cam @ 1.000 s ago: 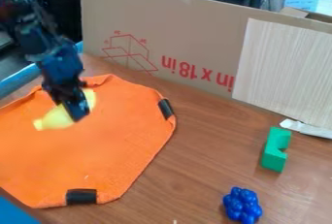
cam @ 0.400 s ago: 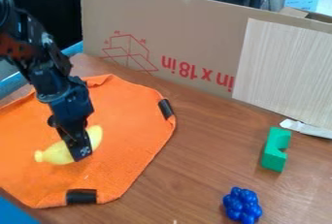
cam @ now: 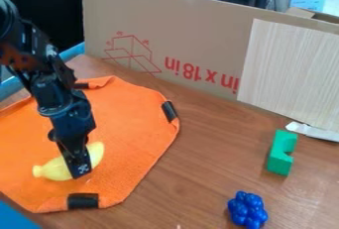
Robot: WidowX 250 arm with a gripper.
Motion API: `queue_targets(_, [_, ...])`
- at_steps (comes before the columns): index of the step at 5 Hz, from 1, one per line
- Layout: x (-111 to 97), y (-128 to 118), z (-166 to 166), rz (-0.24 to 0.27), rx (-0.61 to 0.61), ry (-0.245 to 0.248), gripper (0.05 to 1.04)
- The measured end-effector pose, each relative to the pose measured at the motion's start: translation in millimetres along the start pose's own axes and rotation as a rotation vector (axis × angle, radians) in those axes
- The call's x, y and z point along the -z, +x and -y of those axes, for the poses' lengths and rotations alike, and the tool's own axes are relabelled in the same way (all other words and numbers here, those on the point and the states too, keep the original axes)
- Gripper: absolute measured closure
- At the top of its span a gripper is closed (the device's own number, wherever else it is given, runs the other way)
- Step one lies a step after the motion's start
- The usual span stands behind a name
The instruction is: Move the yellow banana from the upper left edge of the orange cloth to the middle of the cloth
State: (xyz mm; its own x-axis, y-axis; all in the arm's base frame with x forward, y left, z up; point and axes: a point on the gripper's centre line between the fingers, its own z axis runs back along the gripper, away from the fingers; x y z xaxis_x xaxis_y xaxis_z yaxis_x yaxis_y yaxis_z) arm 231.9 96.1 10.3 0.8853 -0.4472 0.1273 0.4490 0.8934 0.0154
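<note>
Your arm (cam: 19, 37): in from upper left, bent | your wrist (cam: 61, 104): slanting down rightward | your gripper (cam: 79, 170): lower left, tips down

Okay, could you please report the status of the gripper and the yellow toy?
Gripper holding yellow banana-shaped toy, over orange cloth. Contact with cloth unclear. Green notched block and blue grape cluster both apart from gripper.

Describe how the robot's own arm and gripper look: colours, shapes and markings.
The jointed robot arm is black with a bluish sheen, built of chunky, angular segments, with a reddish-brown patch high on its left side. Its black gripper narrows downward; the near one of its fingers is flat and blocky, with a small white patterned marking at the tip. Cables are hard to make out.
</note>
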Motion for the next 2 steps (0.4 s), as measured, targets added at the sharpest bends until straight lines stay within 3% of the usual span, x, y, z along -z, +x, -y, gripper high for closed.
queue_targets(1, [-2.0, 3.4, -2.9, -0.011, 0.005, -0.022, 0.184])
queue_targets(2, [-13.0, 7.5, -6.0, -0.006, 0.012, -0.107, 0.077])
